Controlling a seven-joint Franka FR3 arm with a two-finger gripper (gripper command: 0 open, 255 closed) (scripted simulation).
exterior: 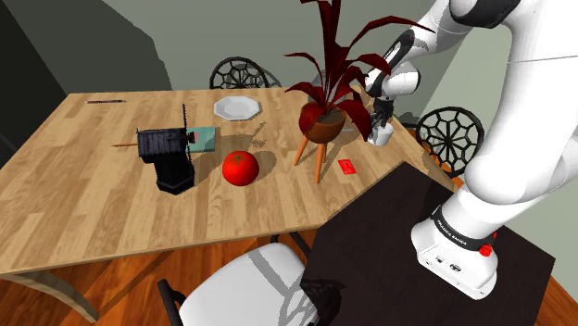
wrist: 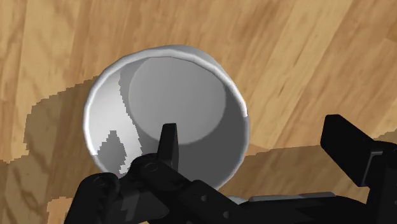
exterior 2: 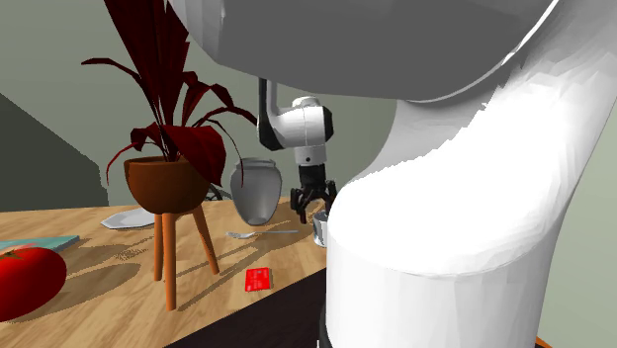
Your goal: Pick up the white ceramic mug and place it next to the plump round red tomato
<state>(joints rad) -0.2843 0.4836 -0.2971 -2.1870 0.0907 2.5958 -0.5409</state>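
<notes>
We hold our end effector point(wrist: 253, 127) open, one finger inside the mug point(wrist: 178, 95), one outside, straddling its wall for a rim grasp; the tomato point(exterior: 240, 168) lies well apart.

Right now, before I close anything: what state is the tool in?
The tool is open, straddling the wall of the white mug, one finger inside, one outside; nothing held.

Seen from the shoulder, a red-leaved plant in a brown tripod pot point(exterior: 324, 125) stands on the wooden table point(exterior: 111, 204), a flat red card point(exterior: 347, 168), perhaps, at its five o'clock.
</notes>
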